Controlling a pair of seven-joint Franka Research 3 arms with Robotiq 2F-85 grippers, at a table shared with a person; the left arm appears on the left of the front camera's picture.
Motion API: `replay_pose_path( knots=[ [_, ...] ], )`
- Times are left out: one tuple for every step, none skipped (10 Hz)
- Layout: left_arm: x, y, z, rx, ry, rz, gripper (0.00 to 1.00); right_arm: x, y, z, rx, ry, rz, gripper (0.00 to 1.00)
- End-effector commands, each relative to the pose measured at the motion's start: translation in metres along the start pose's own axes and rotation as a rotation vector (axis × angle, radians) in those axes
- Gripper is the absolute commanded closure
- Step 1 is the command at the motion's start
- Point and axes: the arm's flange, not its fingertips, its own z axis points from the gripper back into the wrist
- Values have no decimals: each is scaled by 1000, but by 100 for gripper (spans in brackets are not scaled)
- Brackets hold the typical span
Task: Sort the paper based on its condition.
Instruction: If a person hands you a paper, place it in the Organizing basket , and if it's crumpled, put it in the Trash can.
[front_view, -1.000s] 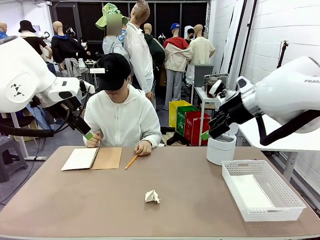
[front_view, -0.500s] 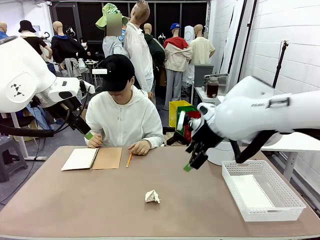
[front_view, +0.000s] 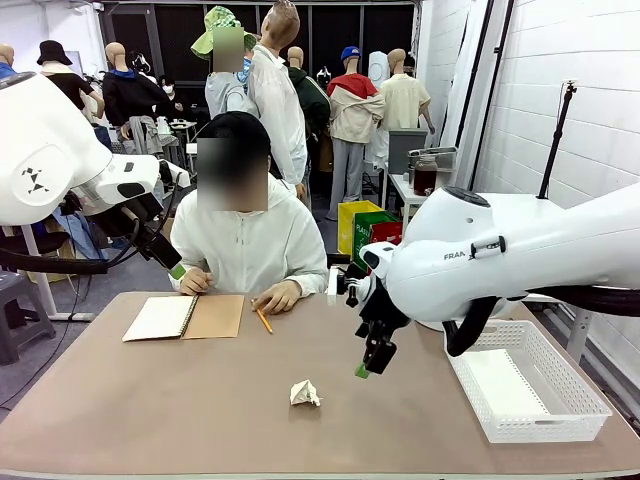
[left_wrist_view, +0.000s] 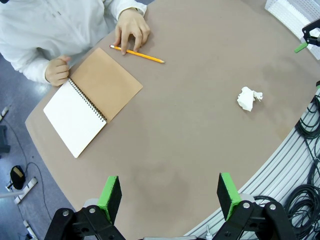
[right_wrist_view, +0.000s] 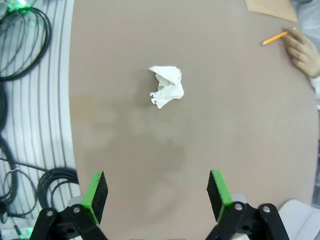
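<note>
Crumpled paper (front_view: 304, 393) lies alone near the middle of the brown table (front_view: 200, 400), well apart from the white basket (front_view: 524, 380) at the right edge and the open spiral notebook (front_view: 184, 317) and pencil (front_view: 264, 320) by the person's hands. The right hand (front_view: 363, 370) hangs open above the table just beside the ball; the left hand (left_wrist_view: 170, 192) is open too, high over the near edge.

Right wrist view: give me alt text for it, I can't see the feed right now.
A crumpled ball of white paper lies on the brown table, ahead of the right gripper, whose green-padded fingers stand wide open above the surface. At the top right, a person's hand rests beside a yellow pencil.
</note>
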Motion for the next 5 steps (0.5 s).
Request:
replay_pose_path(
  knots=[
    [0, 1, 1, -18, -6, -6, 0, -2, 0, 8, 15, -20, -10, 0],
    [0, 1, 1, -18, -6, -6, 0, -2, 0, 8, 15, -20, -10, 0],
    [0, 1, 1, -18, -6, -6, 0, -2, 0, 8, 15, -20, -10, 0],
    [0, 1, 1, -18, -6, -6, 0, -2, 0, 8, 15, -20, -10, 0],
    [0, 1, 1, -18, -6, -6, 0, -2, 0, 8, 15, -20, -10, 0]
  ],
)
